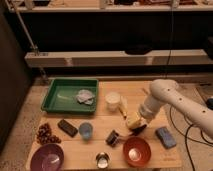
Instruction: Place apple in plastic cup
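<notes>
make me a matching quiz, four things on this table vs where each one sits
Things:
1 plastic cup
2 purple bowl
3 blue sponge
4 gripper

Places:
a between the white cup and the red bowl
b front left corner of the table
c just right of the dark block
d right of the red bowl

Pairs: 1-c, 2-b, 3-d, 4-a
</notes>
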You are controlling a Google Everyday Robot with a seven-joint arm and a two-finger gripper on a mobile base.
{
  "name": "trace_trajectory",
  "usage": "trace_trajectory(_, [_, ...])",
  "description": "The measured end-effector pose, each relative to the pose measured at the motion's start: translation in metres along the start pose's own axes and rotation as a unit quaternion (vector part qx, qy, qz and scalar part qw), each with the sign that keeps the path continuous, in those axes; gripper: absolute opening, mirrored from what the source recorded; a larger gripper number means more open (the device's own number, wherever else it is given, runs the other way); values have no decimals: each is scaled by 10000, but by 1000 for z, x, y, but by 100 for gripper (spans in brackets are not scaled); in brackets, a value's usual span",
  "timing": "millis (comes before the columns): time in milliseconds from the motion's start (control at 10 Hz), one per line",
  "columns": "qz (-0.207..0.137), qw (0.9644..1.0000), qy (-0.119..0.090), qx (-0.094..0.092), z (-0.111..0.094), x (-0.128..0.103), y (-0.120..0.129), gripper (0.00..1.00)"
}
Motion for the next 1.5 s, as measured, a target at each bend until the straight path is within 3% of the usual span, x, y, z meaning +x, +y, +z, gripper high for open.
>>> trace_trajectory(300, [-483, 9986, -135, -158, 13, -2, -3, 80])
trace_trajectory(600, [-858, 9942, -41, -644, 18, 0, 0, 80])
trace_trajectory(700, [-914, 9932, -14, -725, 18, 0, 1, 80])
trace_trajectory(1100, [-903, 9931, 3, -742, 18, 0, 2, 80])
trace_trajectory(1500, [-742, 9923, 228, -966, 15, 18, 17, 80])
